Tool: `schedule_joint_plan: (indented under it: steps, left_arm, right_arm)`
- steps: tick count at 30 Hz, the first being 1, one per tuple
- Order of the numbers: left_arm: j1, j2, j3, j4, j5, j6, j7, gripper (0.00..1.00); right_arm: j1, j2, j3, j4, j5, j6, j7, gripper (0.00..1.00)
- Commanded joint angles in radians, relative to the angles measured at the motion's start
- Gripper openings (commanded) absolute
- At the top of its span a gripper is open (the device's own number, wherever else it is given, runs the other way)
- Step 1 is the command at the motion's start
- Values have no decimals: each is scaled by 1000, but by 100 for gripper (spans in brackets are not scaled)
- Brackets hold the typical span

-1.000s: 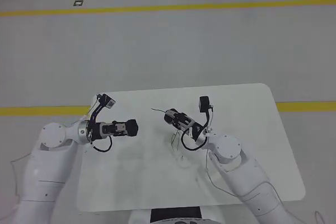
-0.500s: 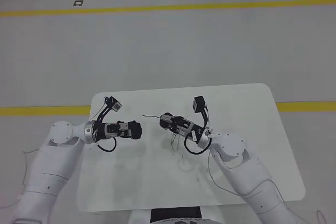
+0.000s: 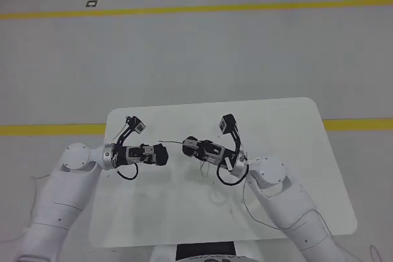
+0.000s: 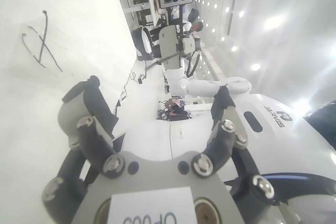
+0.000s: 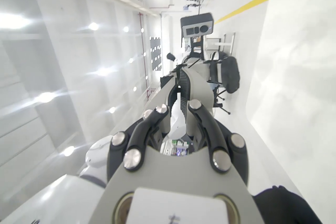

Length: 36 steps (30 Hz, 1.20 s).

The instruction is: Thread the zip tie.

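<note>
Because the task needs two grips on one thin strap, the left pincer (image 4: 157, 88) stands spread wide with nothing in it. It is turned level to face its partner across a short gap above the table (image 3: 281, 196). I judge that it is held open this way to take the free end offered to it.

Between the two pincers runs the zip tie (image 3: 171, 141), a dark hairline lifted clear of the tabletop. Its loose end lies just beside the left pincer's open fingers without being inside them, so far as the top view lets me tell. Its other end is in the right pincer (image 3: 185, 145), whose fingers are drawn narrow and pinch the strap. The strap juts out ahead of that pincer, probably so the end can be caught and then bent back to the tie's own head. The head itself is too small to make out.

Below and behind the right pincer, towards its wrist, the spare zip ties (image 4: 42, 49) lie crossed in a small heap on the table.

By count there are two pincers, one strap in hand, and three loose spares, though their overlapping makes that last figure unsure.
</note>
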Motion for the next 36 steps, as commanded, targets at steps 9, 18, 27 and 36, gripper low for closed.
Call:
schedule_joint_plan:
  steps: [9, 18, 27, 36]
  left_arm:
    - [-32, -3, 92, -29, -122, 0, 0, 100]
    - [-35, 1, 96, -35, -105, 3, 15, 100]
    - [-22, 9, 83, -37, -122, 6, 13, 100]
    - [-26, 24, 115, -46, -120, 25, 0, 100]
  right_arm:
    - [50, -4, -48, 80, 36, -3, 90, 0]
    - [52, -4, -50, 81, 32, -10, 82, 0]
    - [19, 12, -16, 38, 29, -43, 123, 0]
    - [27, 17, -13, 43, 112, -43, 219, 0]
